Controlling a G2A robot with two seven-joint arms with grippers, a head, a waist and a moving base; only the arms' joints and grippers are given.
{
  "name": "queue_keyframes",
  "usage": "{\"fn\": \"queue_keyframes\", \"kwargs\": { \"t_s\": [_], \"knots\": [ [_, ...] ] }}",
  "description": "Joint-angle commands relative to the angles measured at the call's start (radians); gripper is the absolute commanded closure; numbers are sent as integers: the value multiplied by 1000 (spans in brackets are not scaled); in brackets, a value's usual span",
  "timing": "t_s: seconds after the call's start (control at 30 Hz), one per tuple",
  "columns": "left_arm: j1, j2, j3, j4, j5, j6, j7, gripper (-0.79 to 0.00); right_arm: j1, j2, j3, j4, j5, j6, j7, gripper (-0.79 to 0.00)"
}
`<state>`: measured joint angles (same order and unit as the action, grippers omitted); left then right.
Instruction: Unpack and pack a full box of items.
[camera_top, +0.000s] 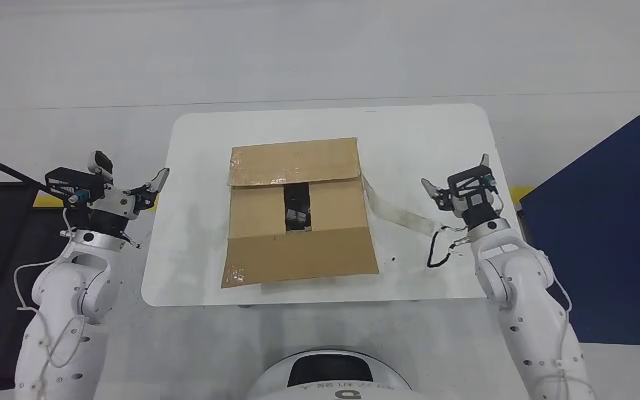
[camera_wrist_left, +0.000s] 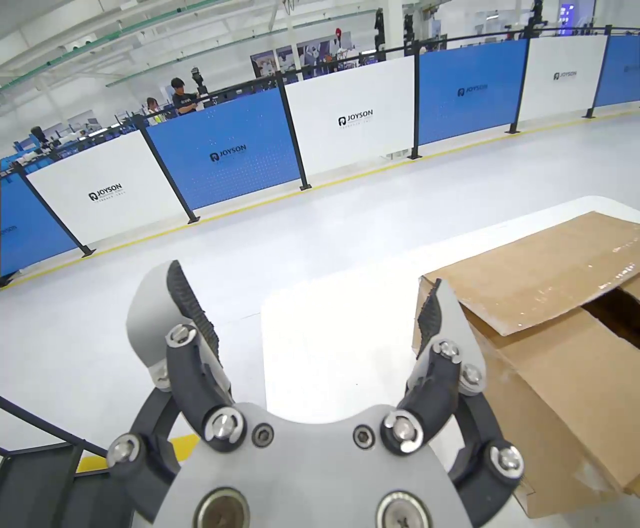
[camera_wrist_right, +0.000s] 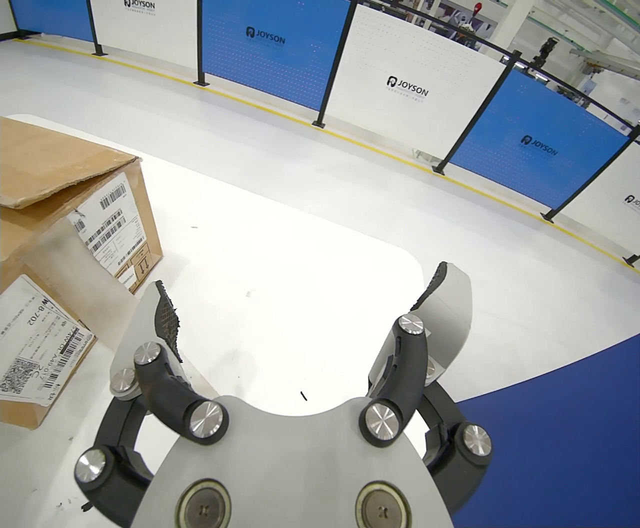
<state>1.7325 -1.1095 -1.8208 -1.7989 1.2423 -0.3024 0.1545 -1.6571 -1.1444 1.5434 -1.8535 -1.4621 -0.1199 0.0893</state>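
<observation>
1. Top view. The box sits in the middle of the table, within reach of both arms. Its top flaps are folded inward but do not meet, and the dark gap between them shows contents we cannot identify. A loose tape strip trails from the box's right side across the tabletop, so we judge the seal already broken. The left gripper is at the table's left edge and the right gripper at its right edge. Both are well apart from the box, with fingers spread and nothing held. We read this flanking stance as a ready position that keeps the flaps unobstructed from either side.

2. Left wrist view. The left gripper has its jaws wide apart and empty, over the table near its edge. The box lies beside and beyond one finger, without contact. Its near flap is raised slightly, which offers an edge to catch.

3. Right wrist view. The right gripper is likewise released and carries nothing, above bare table. The box stands off to one side, its shipping labels facing this arm, and one flap has a torn edge. In our judgement unpacking has not begun, and the flaps must be opened first.
</observation>
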Motion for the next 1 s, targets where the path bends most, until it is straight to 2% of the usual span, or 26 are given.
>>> {"fn": "queue_keyframes", "kwargs": {
  "t_s": [0.0,0.5,0.6,0.67,0.83,0.97],
  "knots": [
    [0,0,0,0,0,0,0,-785,0,0,0,0,1,1,-1,-785],
    [0,0,0,0,0,0,0,-785,0,0,0,0,1,1,-1,-785],
    [0,0,0,0,0,0,0,-785,27,0,-34,-42,22,-92,22,-785],
    [0,0,0,0,0,0,0,-785,37,3,-53,-82,-19,-149,31,-785],
    [0,0,0,0,0,0,0,-785,127,0,-162,-119,-102,-227,197,-785],
    [0,0,0,0,0,0,0,-785,236,-17,-291,-46,-177,-182,293,-785]
  ]
}}
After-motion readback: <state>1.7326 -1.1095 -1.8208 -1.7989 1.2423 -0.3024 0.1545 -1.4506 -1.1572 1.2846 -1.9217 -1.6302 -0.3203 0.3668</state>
